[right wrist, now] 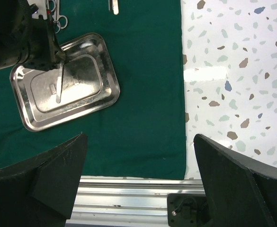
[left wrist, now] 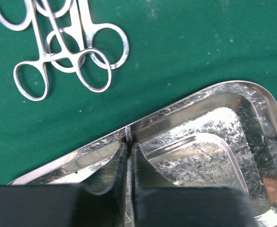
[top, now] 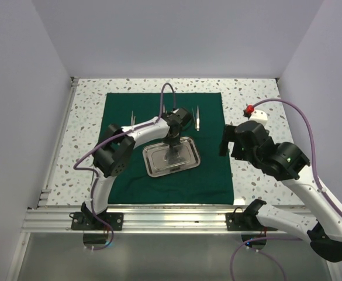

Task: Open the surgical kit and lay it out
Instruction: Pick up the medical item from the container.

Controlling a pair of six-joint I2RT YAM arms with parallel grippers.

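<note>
The dark green cloth [top: 209,170] lies spread flat on the table, with the steel tray [top: 149,165] on its middle. My left gripper [top: 172,151] points down into the tray [left wrist: 252,94]. Its jaws [left wrist: 128,145] are shut on a slim silver instrument [left wrist: 128,135], which the right wrist view shows slanting down onto the tray floor [right wrist: 59,87]. Ring-handled forceps [left wrist: 62,52] lie on the cloth just beyond the tray. Tweezers [top: 197,119] rest further back. My right gripper [right wrist: 140,137] hangs open over the cloth's right edge, holding nothing.
A second slim tool [top: 133,119] lies at the cloth's back left. An aluminium rail [top: 159,215] runs along the near table edge. Speckled tabletop [top: 258,93] shows right of the cloth, with white walls on three sides. A white part with a red knob [top: 251,110] sits behind the right arm.
</note>
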